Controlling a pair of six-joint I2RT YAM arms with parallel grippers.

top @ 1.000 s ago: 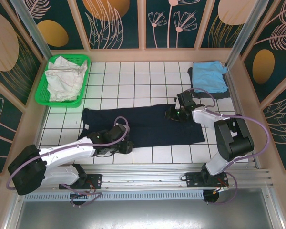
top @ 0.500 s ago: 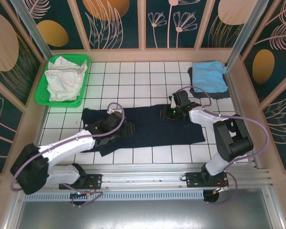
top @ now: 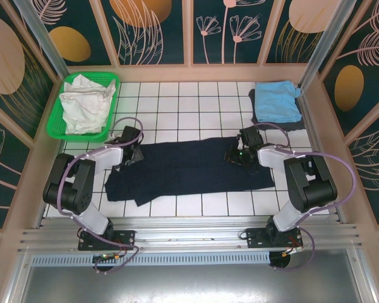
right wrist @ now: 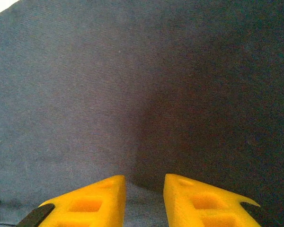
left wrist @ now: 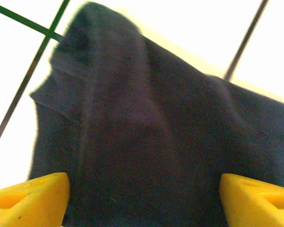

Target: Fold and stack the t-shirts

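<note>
The dark navy t-shirt (top: pixel 189 167) lies spread as a long band across the middle tiles. My left gripper (top: pixel 131 153) is at its back left corner. In the left wrist view it (left wrist: pixel 144 189) is open wide, with a rumpled hump of navy t-shirt (left wrist: pixel 146 123) ahead of the fingers. My right gripper (top: pixel 235 155) rests on the shirt's back right part. In the right wrist view it (right wrist: pixel 144 182) is nearly closed, with flat navy t-shirt (right wrist: pixel 132 85) under the parted fingers. The light blue t-shirt (top: pixel 276 101) lies folded at the back right. The white t-shirt (top: pixel 85 104) is crumpled in the basket.
The green mesh basket (top: pixel 76 136) stands at the back left, close to my left arm. A dark cloth edge (top: pixel 260 124) sticks out under the light blue shirt. Patterned walls close in the tiled floor (top: pixel 177 107) on three sides.
My left arm swung from the shirt's near edge across it to the back left corner. The shirt's near left part is now rumpled. My right gripper shifted slightly.
</note>
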